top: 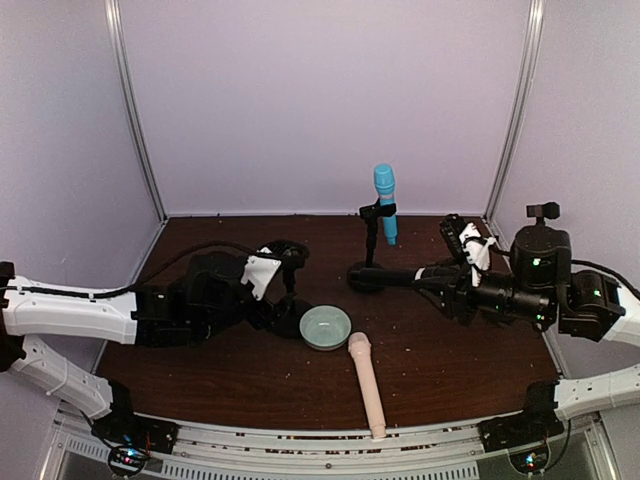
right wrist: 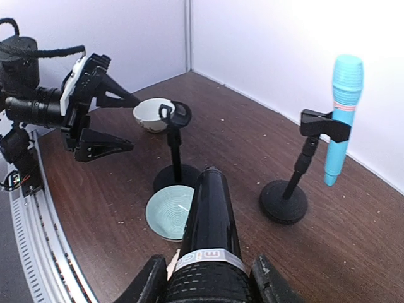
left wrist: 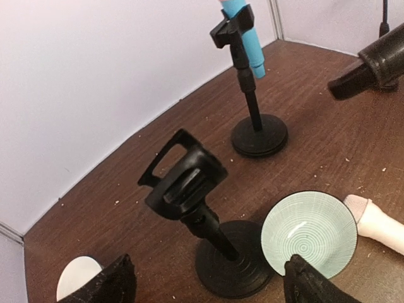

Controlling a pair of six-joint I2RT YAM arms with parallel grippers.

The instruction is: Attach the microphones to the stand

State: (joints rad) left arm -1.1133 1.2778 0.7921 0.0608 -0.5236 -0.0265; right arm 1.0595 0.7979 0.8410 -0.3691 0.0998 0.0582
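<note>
One microphone mounted.
Our left gripper gapes beside the near stand; our right gripper clasps the black microphone. The blue microphone sits clipped in the far stand; the pink microphone lies by the green bowl.

We find open table at the lower left and lower right of the top view, but mid-frame the empty stand, green bowl, pink microphone, far stand with its blue microphone and the level black microphone crowd together.
</note>
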